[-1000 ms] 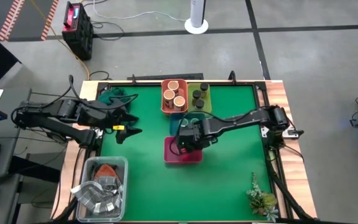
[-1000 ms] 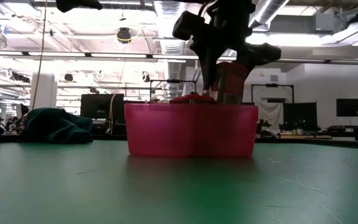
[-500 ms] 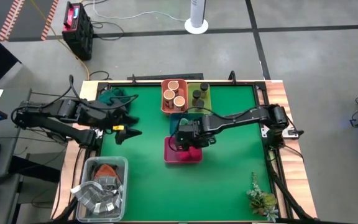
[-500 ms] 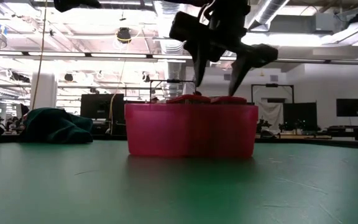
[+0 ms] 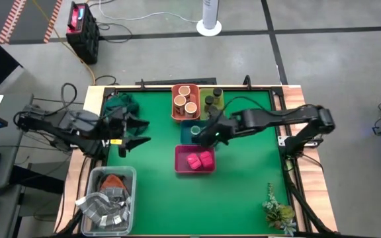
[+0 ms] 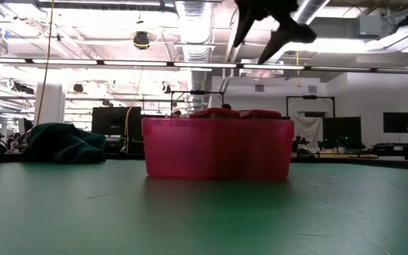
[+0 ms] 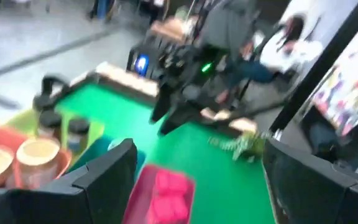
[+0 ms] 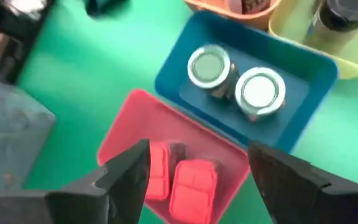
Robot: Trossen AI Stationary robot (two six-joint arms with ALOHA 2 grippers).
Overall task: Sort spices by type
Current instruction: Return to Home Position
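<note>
The right tool (image 8: 197, 149) hangs spread and empty above the blue tray (image 8: 319, 67), its arm hiding most of that tray from overhead; the wrist view shows two silver-lidded jars (image 8: 209, 67) standing inside. Just beside, two pink blocks (image 8: 182, 177) lie side by side in the red tray (image 8: 120, 140). The left tool (image 5: 141, 131), also spread, waits near the left edge of the counter (image 5: 243, 192).

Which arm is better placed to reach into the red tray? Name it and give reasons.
Right. The right gripper hangs open just past the red tray, over the blue tray, with the pink blocks in its wrist view. The left gripper sits open near the table's left side, farther away.
</note>
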